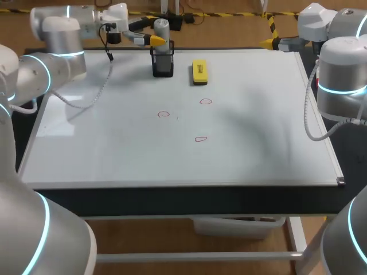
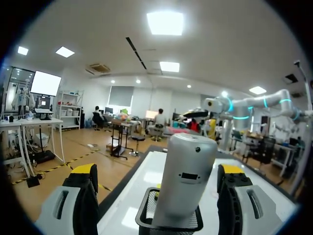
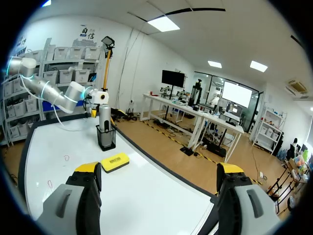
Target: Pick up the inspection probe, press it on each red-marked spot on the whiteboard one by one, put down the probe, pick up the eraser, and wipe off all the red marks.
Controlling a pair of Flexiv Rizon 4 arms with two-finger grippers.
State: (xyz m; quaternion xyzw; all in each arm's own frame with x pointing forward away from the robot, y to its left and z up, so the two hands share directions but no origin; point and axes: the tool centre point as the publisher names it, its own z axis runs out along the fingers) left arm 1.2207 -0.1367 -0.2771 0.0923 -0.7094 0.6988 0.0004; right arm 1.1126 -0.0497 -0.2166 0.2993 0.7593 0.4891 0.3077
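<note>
My left gripper (image 2: 159,178) is open, fingers either side of the probe (image 2: 188,166), which stands upright in its mesh holder (image 2: 145,215). Eraser (image 1: 199,72) just beside the holder. Risk: closing off-centre could tip the holder.

A silver-grey cylindrical inspection probe (image 1: 161,28) stands upright in a black mesh holder (image 1: 163,65) near the tabletop's far edge, left of its middle. The left hand (image 2: 157,172) has one yellow-tipped finger on each side of the probe, neither touching it. A yellow rectangular eraser (image 1: 199,72) lies flat just beside the holder, toward the right edge. The white whiteboard (image 1: 258,143) covers the tabletop and bears three small red ring marks (image 1: 164,114) near its middle, set apart from one another
</note>
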